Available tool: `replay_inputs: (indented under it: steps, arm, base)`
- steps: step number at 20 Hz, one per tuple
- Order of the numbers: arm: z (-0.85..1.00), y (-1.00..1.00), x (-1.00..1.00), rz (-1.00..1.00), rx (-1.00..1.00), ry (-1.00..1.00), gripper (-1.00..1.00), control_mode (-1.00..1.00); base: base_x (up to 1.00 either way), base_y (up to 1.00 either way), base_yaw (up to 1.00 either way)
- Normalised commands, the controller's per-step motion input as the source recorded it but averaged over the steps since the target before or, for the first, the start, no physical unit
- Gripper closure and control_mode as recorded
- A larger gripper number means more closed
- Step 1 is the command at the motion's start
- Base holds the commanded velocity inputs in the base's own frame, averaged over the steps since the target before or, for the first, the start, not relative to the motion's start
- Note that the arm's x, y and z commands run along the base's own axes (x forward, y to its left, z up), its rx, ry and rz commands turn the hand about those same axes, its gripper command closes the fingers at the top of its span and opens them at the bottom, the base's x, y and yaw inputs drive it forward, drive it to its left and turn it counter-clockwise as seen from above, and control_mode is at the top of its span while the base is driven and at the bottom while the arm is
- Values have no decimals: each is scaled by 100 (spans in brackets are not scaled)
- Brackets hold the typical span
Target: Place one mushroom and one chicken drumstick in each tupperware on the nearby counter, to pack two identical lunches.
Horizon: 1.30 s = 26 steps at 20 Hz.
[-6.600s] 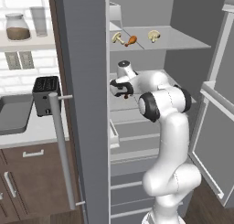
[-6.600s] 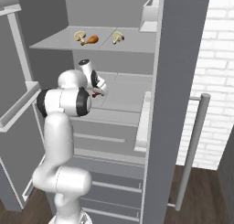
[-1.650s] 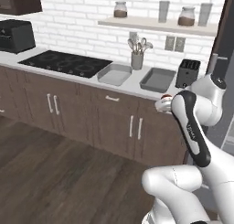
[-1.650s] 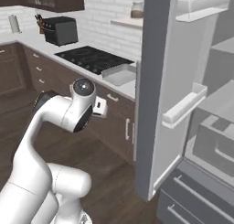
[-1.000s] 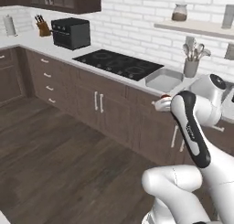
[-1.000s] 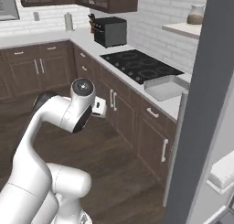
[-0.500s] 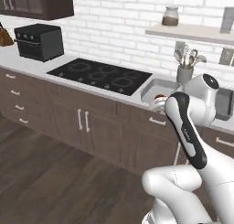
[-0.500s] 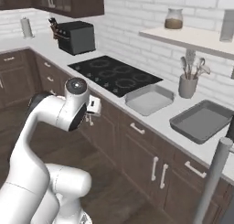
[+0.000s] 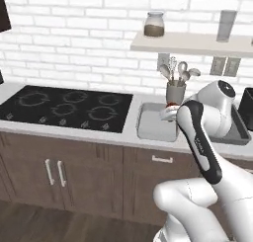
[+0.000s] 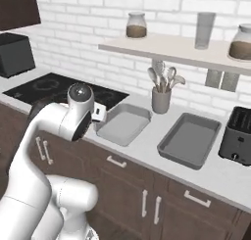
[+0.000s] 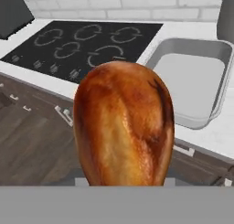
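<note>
From the left base view, a pale counter (image 9: 131, 132) runs under a white brick wall, with the light grey tub (image 9: 154, 122) beside a black hob (image 9: 69, 107) and the gripper (image 9: 170, 107) hanging at the tub's far right corner. The right base view shows both tubs, the light one (image 10: 122, 124) and the darker one (image 10: 188, 138), each with nothing in it. In the hand view a drumstick (image 11: 123, 122) sits clamped between the partly closed fingers, so the carry seems nearly over; next, it should be brought over the light tub and let go.
</note>
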Motion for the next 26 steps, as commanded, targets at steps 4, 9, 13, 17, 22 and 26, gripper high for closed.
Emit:
replay_inputs:
  steps: [4, 9, 13, 17, 22, 26]
  arm:
    - [0, 0, 0, 0, 0, 0, 100, 100]
    - [0, 0, 0, 0, 0, 0, 100, 100]
    - [-34, 3, 28, -27, -6, 0, 100, -100]
    - [-71, 0, 28, -24, -8, 13, 100, -100]
    - [-85, 4, 19, -11, -5, 22, 100, -100]
    - [-65, 0, 7, -6, 0, 20, 100, -100]
  base:
    - [100, 41, -47]
    - [85, 40, -47]
    - [13, 5, -11]
    - [0, 0, 0]
    - [0, 0, 0]
    - [0, 0, 0]
